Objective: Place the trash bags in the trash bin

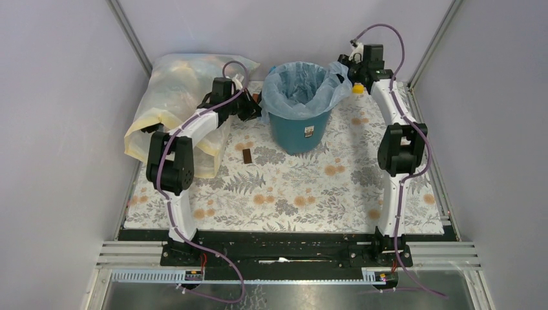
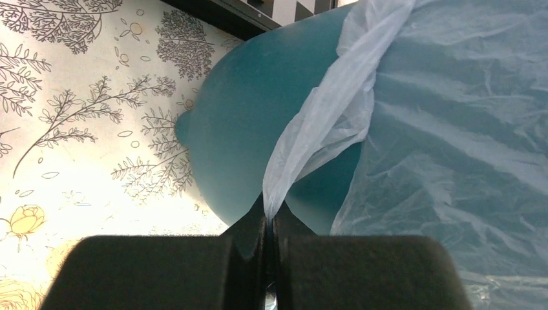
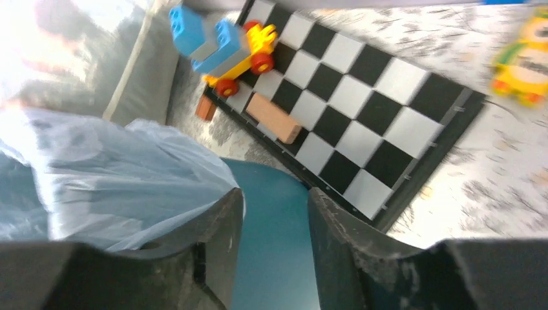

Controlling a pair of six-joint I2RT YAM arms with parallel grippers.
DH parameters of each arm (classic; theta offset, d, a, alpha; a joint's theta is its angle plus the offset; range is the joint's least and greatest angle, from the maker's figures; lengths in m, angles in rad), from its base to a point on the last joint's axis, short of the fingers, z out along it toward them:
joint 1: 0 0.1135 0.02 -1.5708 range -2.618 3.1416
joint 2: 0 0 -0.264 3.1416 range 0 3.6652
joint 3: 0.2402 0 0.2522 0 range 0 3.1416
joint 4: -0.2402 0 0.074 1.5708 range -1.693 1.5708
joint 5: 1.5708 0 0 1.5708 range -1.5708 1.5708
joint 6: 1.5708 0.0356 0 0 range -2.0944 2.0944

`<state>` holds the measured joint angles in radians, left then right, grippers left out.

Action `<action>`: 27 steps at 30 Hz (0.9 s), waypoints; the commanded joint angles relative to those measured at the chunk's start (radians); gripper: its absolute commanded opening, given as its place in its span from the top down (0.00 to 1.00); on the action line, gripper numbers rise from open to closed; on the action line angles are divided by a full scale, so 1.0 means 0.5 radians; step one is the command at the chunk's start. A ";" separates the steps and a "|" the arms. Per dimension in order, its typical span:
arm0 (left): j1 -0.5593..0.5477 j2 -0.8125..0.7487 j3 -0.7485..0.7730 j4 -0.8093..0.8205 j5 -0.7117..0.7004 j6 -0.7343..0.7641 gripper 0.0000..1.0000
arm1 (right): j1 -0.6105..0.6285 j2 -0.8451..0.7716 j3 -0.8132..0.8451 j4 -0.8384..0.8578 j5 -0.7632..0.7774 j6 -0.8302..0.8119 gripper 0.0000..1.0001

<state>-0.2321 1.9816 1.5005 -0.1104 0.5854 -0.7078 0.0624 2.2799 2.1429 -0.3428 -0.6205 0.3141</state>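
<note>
Out from the near edge, on the floral cloth (image 1: pixel 291 194), a small dark brown piece (image 1: pixel 247 155) is lying short of the bin, well apart from both arms. No concern there.

Further in, the teal trash bin (image 1: pixel 298 129) is standing upright. The pale blue trash bag (image 1: pixel 300 87) is sitting inside it as a liner, with its mouth spilling over the rim.

The left gripper (image 2: pixel 270 216) is clamping a twisted strip of the bag's edge just outside the bin wall, fingers fully together.

At the far right of the rim, the right gripper (image 3: pixel 274 197) is hovering with its fingers apart and gripping nothing. Bag film is lying against one finger and bare bin wall is showing through the gap.

Risks as I'm reading them:
- Only one side is being held, so any left-hand pull is loading thin film. It could tear at the pinch or drag the liner out over the rim.
- The bin is looking light, so the same pull could be tipping or sliding it.
- The right fingers are sitting close enough to snag film or nudge the rim.

Beyond the bin, the chessboard (image 3: pixel 362 110), a block toy car (image 3: pixel 223 45) and a wooden block (image 3: pixel 274 119) are lying within reach of a careless right-arm sweep.
</note>
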 commanded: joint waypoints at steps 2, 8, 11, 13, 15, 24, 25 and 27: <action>0.003 -0.208 -0.032 0.046 0.050 0.014 1.00 | -0.157 -0.470 0.056 -0.173 0.577 0.011 0.39; 0.001 -0.240 -0.008 0.034 0.042 0.002 0.97 | -0.192 -0.796 -0.030 -0.246 0.539 -0.083 0.27; 0.001 -0.259 -0.007 0.024 0.023 -0.010 0.97 | -0.189 -0.869 -0.033 -0.304 0.278 -0.129 0.27; 0.001 -0.278 -0.012 0.012 -0.001 -0.009 0.96 | -0.185 -0.892 -0.029 -0.364 0.131 -0.161 0.28; 0.004 -0.298 -0.021 -0.001 -0.024 -0.005 0.96 | -0.173 -0.911 -0.044 -0.411 0.036 -0.191 0.29; 0.004 -0.371 -0.067 -0.036 -0.056 0.004 0.97 | -0.055 -0.924 -0.147 -0.637 0.029 -0.283 0.38; 0.004 -0.380 -0.073 -0.038 -0.060 0.004 0.98 | -0.054 -0.943 -0.190 -0.638 0.046 -0.285 0.41; 0.004 -0.400 -0.085 -0.048 -0.067 0.012 0.98 | -0.053 -0.990 -0.280 -0.630 0.084 -0.282 0.54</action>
<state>-0.2329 1.8500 1.4765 -0.1429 0.5655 -0.7082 0.0216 1.8263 2.0621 -0.6228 -0.5777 0.1925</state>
